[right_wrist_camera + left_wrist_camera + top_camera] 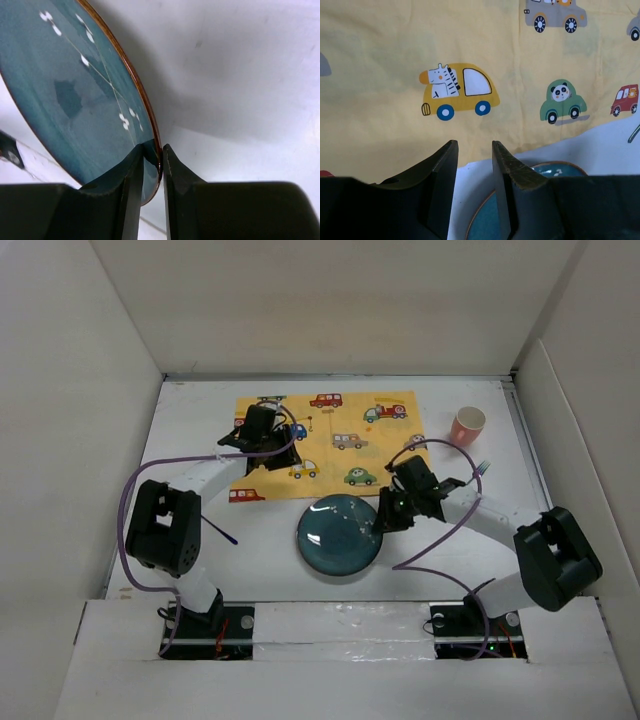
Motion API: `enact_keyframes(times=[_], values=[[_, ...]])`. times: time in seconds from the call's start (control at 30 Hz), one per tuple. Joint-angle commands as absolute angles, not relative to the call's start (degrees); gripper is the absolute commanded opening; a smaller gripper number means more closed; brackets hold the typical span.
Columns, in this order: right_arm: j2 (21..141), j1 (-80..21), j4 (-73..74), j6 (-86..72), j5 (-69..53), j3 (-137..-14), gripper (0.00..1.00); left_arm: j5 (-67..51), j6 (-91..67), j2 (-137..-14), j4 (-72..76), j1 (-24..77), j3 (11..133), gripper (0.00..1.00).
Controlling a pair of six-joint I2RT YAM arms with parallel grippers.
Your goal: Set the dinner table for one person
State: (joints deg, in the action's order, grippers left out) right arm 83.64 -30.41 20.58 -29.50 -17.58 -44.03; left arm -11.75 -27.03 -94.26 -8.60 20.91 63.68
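Note:
A round teal plate point(338, 535) with a brown rim lies on the white dinner table point(190, 430), just in front of the yellow car-print mat point(330, 445). My right gripper point(384, 520) is shut on the plate's right rim; in the right wrist view the rim point(150, 125) sits between the fingers point(153, 155). My left gripper point(283, 448) is open and empty above the mat's left part; its wrist view shows the mat point(470, 60) and the plate's edge point(485, 215) past the fingers. A pink cup point(467, 425) stands at the back right.
A dark purple-handled utensil point(220, 530) lies on the table at the left, near the left arm. Another utensil point(482, 469) lies behind the right arm. White walls enclose the table on three sides.

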Motion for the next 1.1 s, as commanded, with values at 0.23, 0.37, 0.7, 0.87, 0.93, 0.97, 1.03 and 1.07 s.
enact_keyframes(times=[0.23, 0.37, 0.7, 0.87, 0.93, 0.97, 1.03, 1.07], values=[[78.84, -34.98, 38.23, -24.87, -16.88, -48.43, 0.58, -9.84, -24.79, -97.12, -10.2, 21.01, 71.27, 0.32], [79.27, -31.47, 39.9, -23.38, -17.13, -52.29, 0.62, -10.02, -23.65, -99.84, -11.51, 21.01, 75.05, 0.32], [92.95, -16.88, 23.4, -30.21, -2.77, -64.49, 0.28, -15.19, -23.9, -110.02, -9.84, 22.76, 80.95, 0.32], [101.84, -16.08, 23.99, -31.02, 4.82, -69.86, 0.16, -18.1, -24.61, -109.25, -8.09, 22.76, 76.56, 0.32], [103.62, -16.08, 25.05, -32.25, 4.66, -70.31, 0.14, -18.28, -24.61, -108.72, -7.65, 22.76, 73.66, 0.32], [104.32, -16.08, 25.14, -33.47, 4.14, -69.79, 0.12, -18.28, -24.7, -108.55, -7.47, 23.29, 73.04, 0.32], [104.07, -16.08, 25.66, -34.54, 3.78, -68.47, 0.11, -18.55, -24.52, -108.28, -7.64, 23.9, 71.02, 0.32], [103.8, -16.08, 26.53, -34.8, 4.13, -68.12, 0.11, -18.46, -24.43, -108.11, -7.73, 23.91, 70.49, 0.32]])
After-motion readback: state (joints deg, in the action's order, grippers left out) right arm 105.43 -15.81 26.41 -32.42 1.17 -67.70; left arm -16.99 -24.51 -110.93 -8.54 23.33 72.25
